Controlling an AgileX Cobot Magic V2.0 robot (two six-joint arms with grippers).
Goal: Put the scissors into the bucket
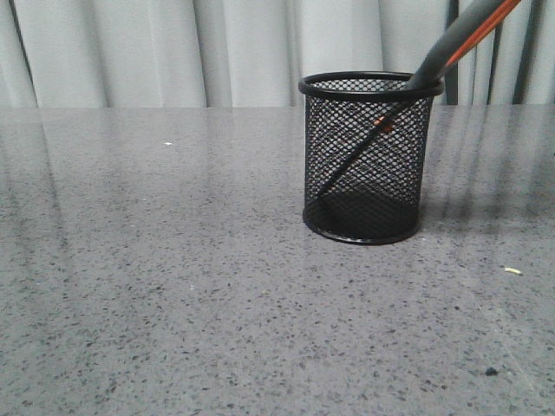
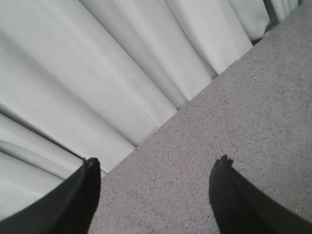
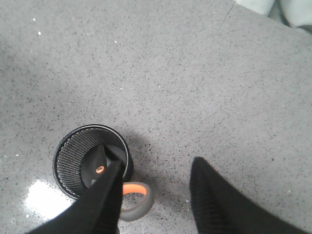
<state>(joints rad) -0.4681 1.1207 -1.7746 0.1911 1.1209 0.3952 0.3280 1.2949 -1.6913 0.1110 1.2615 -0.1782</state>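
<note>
One pair of scissors (image 1: pixel 381 130) is leaning, handles toward two o'clock, in the mesh bucket (image 1: pixel 368 156); both spread-fingered grippers, right (image 3: pixel 156 195) and left (image 2: pixel 156 195), are holding nothing.

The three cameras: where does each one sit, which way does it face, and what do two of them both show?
Front view: low, level with the table, facing forward at the bucket holding the leaning scissors; no robot part visible.
Left wrist view: on the left arm, facing curtain and bare tabletop; left end effector open, empty.
Right wrist view: on the right arm, looking down into the bucket; right end effector open above it.
Shared: front and right wrist views both show bucket and scissors.
</note>
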